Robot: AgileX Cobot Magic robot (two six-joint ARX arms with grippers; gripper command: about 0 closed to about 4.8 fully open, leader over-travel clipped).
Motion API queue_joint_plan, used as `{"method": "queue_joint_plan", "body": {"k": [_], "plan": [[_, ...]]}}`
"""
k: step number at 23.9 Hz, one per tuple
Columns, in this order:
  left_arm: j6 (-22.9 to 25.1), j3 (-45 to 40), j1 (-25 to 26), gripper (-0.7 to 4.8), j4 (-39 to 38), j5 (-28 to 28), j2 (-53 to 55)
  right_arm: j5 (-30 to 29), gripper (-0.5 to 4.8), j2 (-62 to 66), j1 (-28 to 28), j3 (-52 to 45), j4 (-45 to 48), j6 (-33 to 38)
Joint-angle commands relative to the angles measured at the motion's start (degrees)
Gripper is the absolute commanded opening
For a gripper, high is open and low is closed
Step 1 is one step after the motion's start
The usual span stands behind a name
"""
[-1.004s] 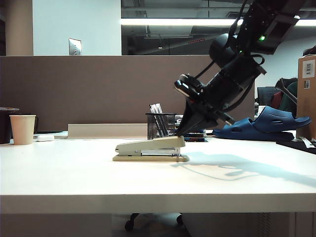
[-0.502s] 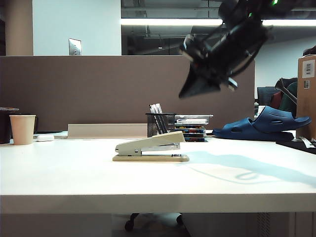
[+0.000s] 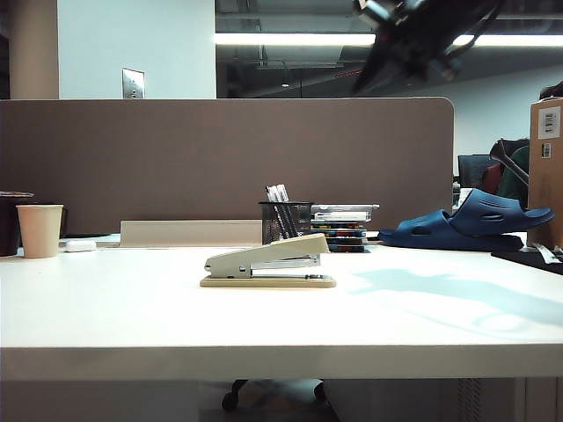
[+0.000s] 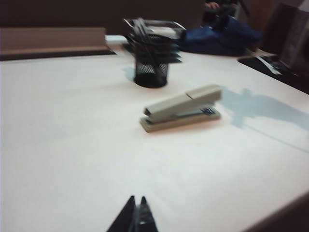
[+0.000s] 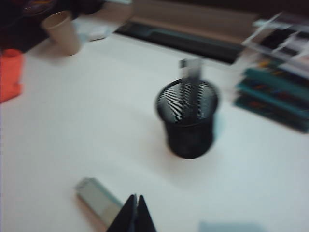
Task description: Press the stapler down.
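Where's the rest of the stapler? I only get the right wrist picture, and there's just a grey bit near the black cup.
Observer: The whole stapler lies flat on the table, in front of the pen cup; its top arm slopes up, unpressed.
Operator: Is my right tool close?
Observer: No. The right tool hangs high above it, touching nothing.
Operator: And the other one?
Observer: The left tool is shut, well short of the stapler.

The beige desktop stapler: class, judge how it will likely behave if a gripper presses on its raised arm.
The beige desktop stapler probably stays put: its flat tan base lies flush on the white table. The wedge arm stands raised at one end, so it likely hinges down, then stiffens. Both shut grippers, left and right, are clear of it.
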Motion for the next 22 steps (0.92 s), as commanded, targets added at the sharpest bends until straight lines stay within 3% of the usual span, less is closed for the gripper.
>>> {"method": "queue_joint_plan", "body": {"k": [1, 8, 12, 22], "plan": [[0.26, 0.09, 0.02, -0.05, 3.04, -4.57, 0.00, 4.68, -0.09, -4.17, -0.57, 0.17, -1.16, -4.70], [0.24, 0.09, 0.02, -0.05, 4.85, -11.52, 0.00, 10.45, -0.09, -13.73, -3.98, 0.11, -3.96, -7.54], [0.26, 0.09, 0.02, -0.06, 5.01, -11.52, 0.00, 15.21, -0.09, -20.55, -7.54, -0.13, -7.82, -8.66], [0.31, 0.09, 0.02, -0.06, 5.03, -13.22, 0.00, 15.45, -0.09, -37.57, -16.68, -13.79, -8.61, -8.09]]}}
